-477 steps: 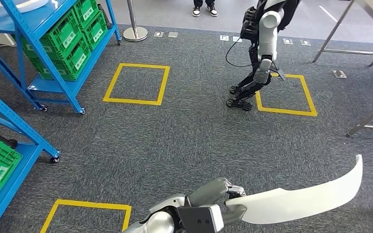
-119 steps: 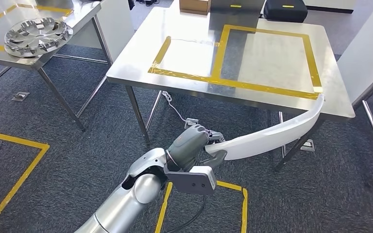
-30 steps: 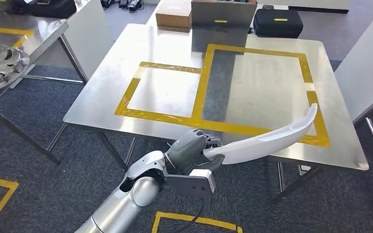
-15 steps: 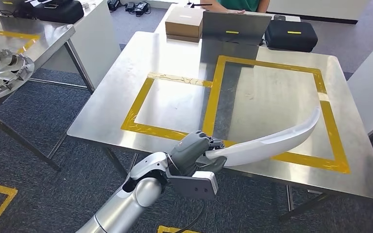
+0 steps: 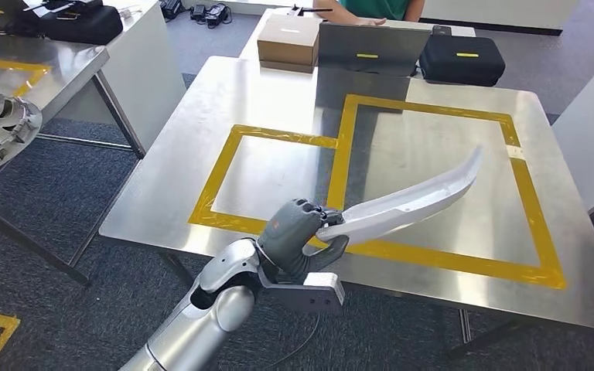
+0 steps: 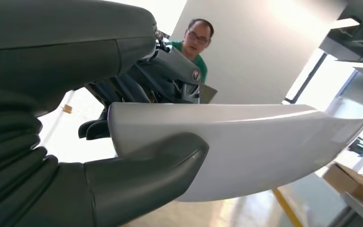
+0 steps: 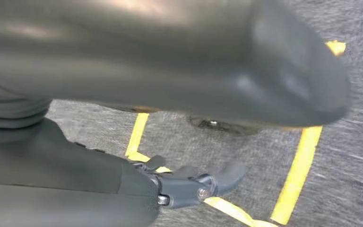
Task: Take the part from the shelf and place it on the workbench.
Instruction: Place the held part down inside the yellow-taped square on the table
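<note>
Nearest, at the tabletop's front edge: left hand point(image 5: 298, 232), thumb under and fingers over, clamped on the butt end of the long white curved part point(image 5: 410, 201) — same grip seen close in the left wrist view, thumb point(image 6: 146, 177) pressed along the part's point(image 6: 246, 146) underside. From that grip, running away and to the right, long axis diagonal across the steel tabletop point(image 5: 201, 131), tip raised and reaching over the larger of the two yellow-taped rectangles point(image 5: 537, 232). Held above the surface, not resting on it — near end roughly over the front strip of tape. Judged from this: part already over the workbench but still being turned and raised, not yet simply set for a lowering and a release. Right hand point(image 7: 194, 184) low by the carpet, fingers open, holding nothing — well apart, no role here. Farther back, beyond the tape: a cardboard box point(image 5: 288, 42), a black case point(image 5: 462, 60), and a person in green point(image 5: 371, 8) at the far edge.
</note>
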Robot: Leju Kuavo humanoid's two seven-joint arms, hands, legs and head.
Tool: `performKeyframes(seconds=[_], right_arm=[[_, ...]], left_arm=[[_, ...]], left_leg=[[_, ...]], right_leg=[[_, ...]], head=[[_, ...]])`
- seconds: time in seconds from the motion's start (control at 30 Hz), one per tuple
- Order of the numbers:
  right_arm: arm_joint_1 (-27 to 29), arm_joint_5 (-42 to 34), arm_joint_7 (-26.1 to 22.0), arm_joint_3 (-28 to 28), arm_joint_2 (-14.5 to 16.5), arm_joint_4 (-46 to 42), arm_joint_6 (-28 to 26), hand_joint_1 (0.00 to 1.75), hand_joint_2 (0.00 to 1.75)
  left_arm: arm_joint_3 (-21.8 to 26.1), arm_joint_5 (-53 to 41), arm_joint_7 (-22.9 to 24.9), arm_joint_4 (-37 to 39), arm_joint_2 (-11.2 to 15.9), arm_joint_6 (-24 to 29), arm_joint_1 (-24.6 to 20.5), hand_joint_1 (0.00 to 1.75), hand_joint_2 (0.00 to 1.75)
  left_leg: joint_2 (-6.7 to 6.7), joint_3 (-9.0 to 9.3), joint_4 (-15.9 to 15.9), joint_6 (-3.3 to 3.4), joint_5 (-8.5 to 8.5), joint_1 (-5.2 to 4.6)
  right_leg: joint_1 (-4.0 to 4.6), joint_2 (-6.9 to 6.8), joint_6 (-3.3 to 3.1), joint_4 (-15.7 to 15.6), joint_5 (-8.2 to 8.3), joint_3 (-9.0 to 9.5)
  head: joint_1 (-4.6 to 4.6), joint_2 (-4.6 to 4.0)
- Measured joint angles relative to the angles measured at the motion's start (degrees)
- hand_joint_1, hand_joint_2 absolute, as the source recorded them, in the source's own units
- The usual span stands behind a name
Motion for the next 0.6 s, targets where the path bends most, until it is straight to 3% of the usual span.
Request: performKeyframes(seconds=[0.07,0.17,0.27,0.37,0.5,0.6], right_arm=[[0.1,0.0,-0.1,0.0,0.0,0.0,0.0,0.00,0.00],[0.0,0.0,-0.3,0.0,-0.1,0.0,0.0,0.00,0.00],[-0.1,0.4,-0.3,0.0,-0.1,0.0,0.0,0.00,0.00],[-0.4,1.0,0.2,0.1,-0.1,0.0,0.0,0.00,0.00],[-0.7,1.5,0.7,0.7,0.0,0.0,0.0,0.00,0.00],[-0.7,1.8,0.8,1.2,0.0,0.0,0.0,0.00,0.00]], left_arm=[[0.0,-3.8,1.3,0.6,-0.1,4.1,-0.3,1.75,1.75],[0.5,-9.4,3.5,2.5,-0.3,12.0,-1.4,1.75,1.75],[1.8,-15.0,4.7,5.6,-0.3,20.7,-3.2,1.75,1.75],[3.3,-18.4,4.9,9.8,-0.4,26.7,-5.6,1.75,1.75],[5.2,-18.8,3.0,15.2,-0.4,30.1,-8.4,1.75,1.75],[5.8,-20.0,2.1,18.8,-0.4,31.1,-10.0,1.75,1.75]], left_leg=[[-0.07,0.08,0.0,0.61,0.84,0.08],[-0.19,0.08,-0.1,0.92,0.87,0.04],[-0.23,0.15,-0.1,1.49,0.73,-0.12],[-0.24,0.17,-0.1,1.74,0.68,-0.23],[-0.22,0.16,0.0,1.84,0.68,-0.40],[-0.22,0.21,0.0,1.84,0.70,-0.42]], right_leg=[[0.14,-0.11,-0.38,-0.1,-0.18,0.10],[0.24,-0.13,-1.88,-0.5,0.04,0.41],[0.21,-0.16,-1.83,-1.0,0.14,0.76],[0.14,-0.19,-1.21,-1.4,0.28,0.93],[-0.14,-0.19,1.12,-1.7,0.38,1.06],[-0.17,-0.21,1.39,-1.7,0.37,1.05]], head=[[0.13,0.00],[0.49,0.00],[0.67,0.00],[0.80,0.00],[0.82,0.00],[0.82,0.00]])
